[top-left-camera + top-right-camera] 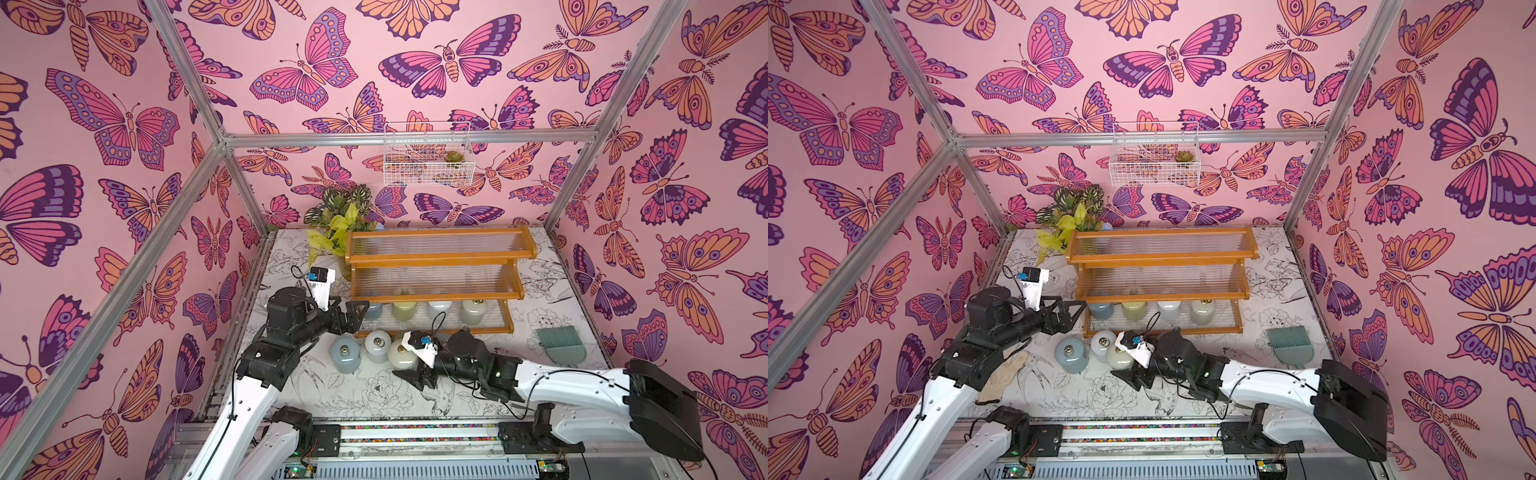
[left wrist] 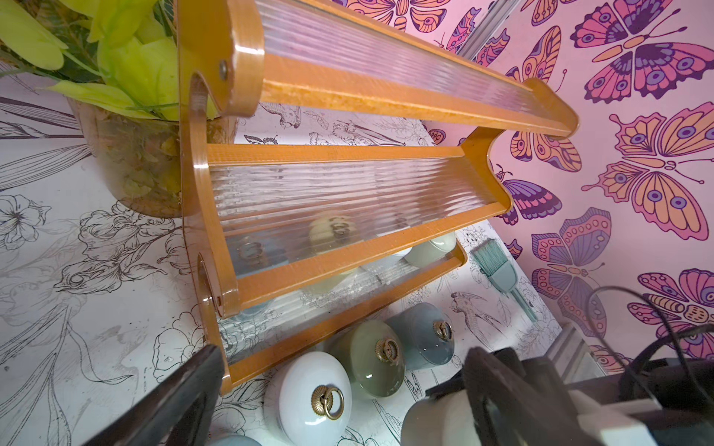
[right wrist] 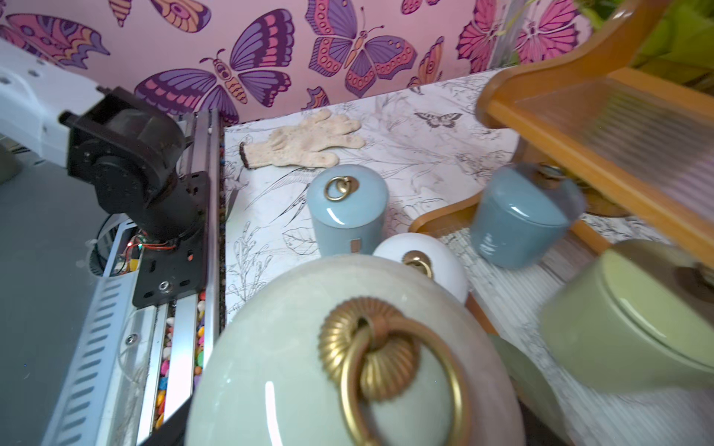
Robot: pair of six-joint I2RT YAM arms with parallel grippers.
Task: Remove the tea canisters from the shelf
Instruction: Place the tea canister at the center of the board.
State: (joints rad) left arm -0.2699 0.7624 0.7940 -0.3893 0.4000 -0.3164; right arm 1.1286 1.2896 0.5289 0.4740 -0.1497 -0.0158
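The cream canister (image 3: 270, 347) looks like glazed pottery: rigid, fairly heavy for its size, slick and breakable, with a lid that may only sit loose. I judge the safest hold is across the round body below the lid seam, with a gentle squeeze. The gold ring (image 3: 367, 343) on top looks too floppy to lift by.

The right gripper (image 1: 406, 368) comes in from the right and has its fingers clasped around that body. The canister is just in front of the shelf (image 1: 436, 259), close right of a white canister (image 1: 377, 345) and a blue canister (image 1: 345, 354) on the desk (image 1: 357, 395). It is lifted clear of the desk. It is upright, long axis vertical, lid and ring pointing up.

Four more canisters stand upright along the bottom tier; I see none on the two upper tiers. The left gripper (image 1: 359, 318) hovers at that tier's left end, fingers spread and empty, just beside the darker blue canister (image 1: 372, 311).
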